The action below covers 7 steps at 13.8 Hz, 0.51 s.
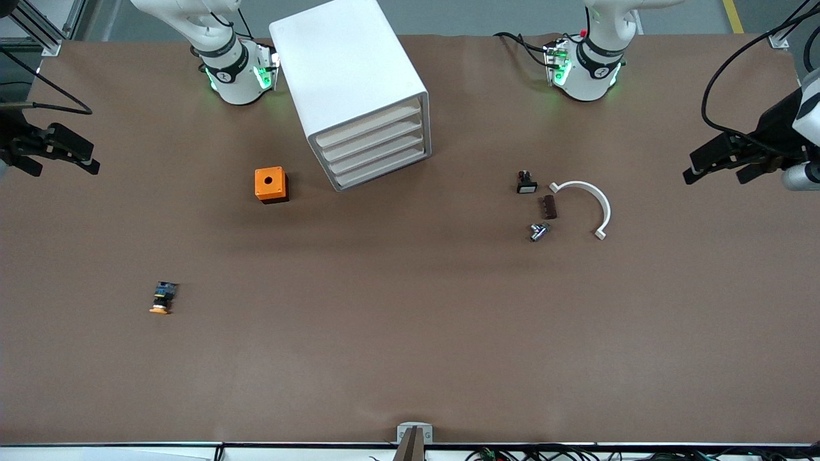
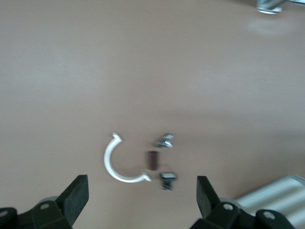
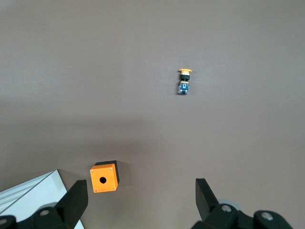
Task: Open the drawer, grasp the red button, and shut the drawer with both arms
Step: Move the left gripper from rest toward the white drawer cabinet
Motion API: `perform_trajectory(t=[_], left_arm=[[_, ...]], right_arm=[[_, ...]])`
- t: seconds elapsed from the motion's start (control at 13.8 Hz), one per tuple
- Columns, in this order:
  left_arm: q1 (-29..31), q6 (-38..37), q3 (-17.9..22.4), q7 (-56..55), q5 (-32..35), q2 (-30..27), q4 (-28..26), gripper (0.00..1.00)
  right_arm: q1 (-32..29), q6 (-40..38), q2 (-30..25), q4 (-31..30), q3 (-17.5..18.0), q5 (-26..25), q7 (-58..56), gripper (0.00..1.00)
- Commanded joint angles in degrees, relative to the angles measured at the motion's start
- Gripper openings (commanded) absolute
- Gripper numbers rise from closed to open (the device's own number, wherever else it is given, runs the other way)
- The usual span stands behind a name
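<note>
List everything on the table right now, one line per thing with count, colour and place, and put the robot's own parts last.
cabinet: 1, white, four off-white drawers, all shut, between the arm bases.
orange box: 1, orange with a round hole on top, beside the cabinet toward the right arm's end.
orange-capped button: 1, orange cap, black and blue body, lying on its side, nearer the front camera than the orange box.
black-and-white part: 1, toward the left arm's end.
brown block: 1, dark brown, just nearer the camera than that part.
metal fitting: 1, silver, nearer still.
curved clip: 1, white, beside the block.
right gripper: black, open, over its table end, waiting.
left gripper: black, open, over its table end, moving.
</note>
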Motion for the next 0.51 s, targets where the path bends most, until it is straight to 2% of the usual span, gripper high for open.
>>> perform_trajectory(t=[0.0,0.43], left_arm=[[1.2,-2.6,0.3,0.2,-7.5,-0.2,0.8,1.0],[1.5,-3.1,0.4,-3.4,-24.5,1.3,0.5,1.0]], right_arm=[[-0.4,0.1,-0.9,-0.6,0.1,-0.1,-0.5,1.0],[-0.4,0.3,-0.8,-0.6,0.1,-0.8,-0.5,1.0]])
